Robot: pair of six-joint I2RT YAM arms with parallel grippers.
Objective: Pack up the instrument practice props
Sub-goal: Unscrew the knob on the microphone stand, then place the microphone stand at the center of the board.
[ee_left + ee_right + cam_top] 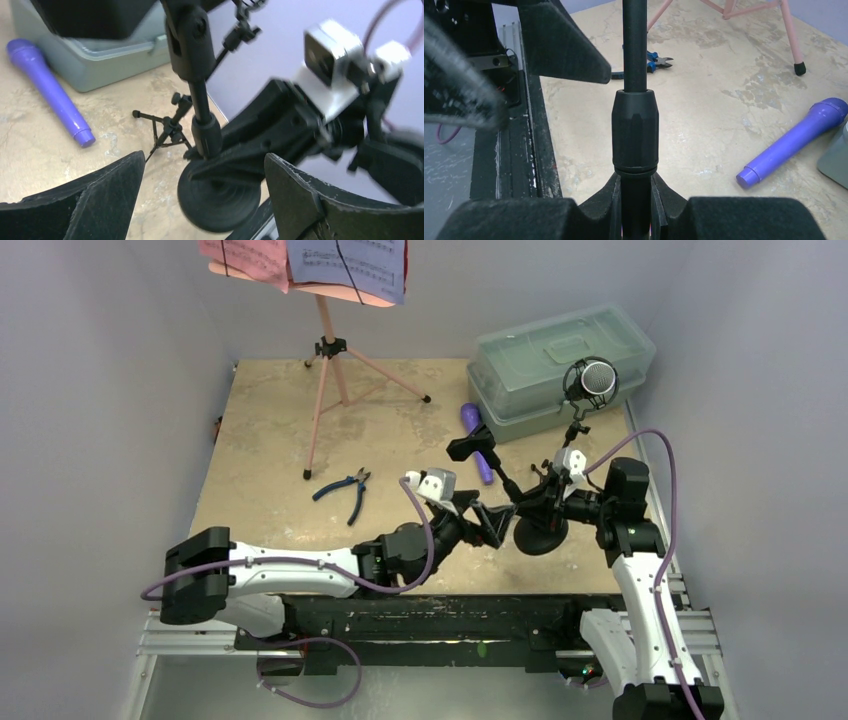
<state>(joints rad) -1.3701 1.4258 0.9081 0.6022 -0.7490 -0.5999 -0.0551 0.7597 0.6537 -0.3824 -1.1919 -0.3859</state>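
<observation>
Right gripper (pixel 636 207) has its jaws clamped on the pole of the black mic support (pixel 635 130), at the worktop's (pixel 270 420) 4 o'clock, likely to steady it. Left gripper (pixel 205 155) sits alongside, jaws spread wide and gripping nothing, probably lining up its own hold.

No words, numbers or brand marks can be read in any view. The only print is on the lavender sheet (pixel 350 265) and the red sheet (pixel 250 258) up on the rack (pixel 327 350). It is rows of music staves with notes, too small to make out a title or any lettering. The box (pixel 565 345) has a raised panel on its lid, but no legible mark shows on it.
</observation>
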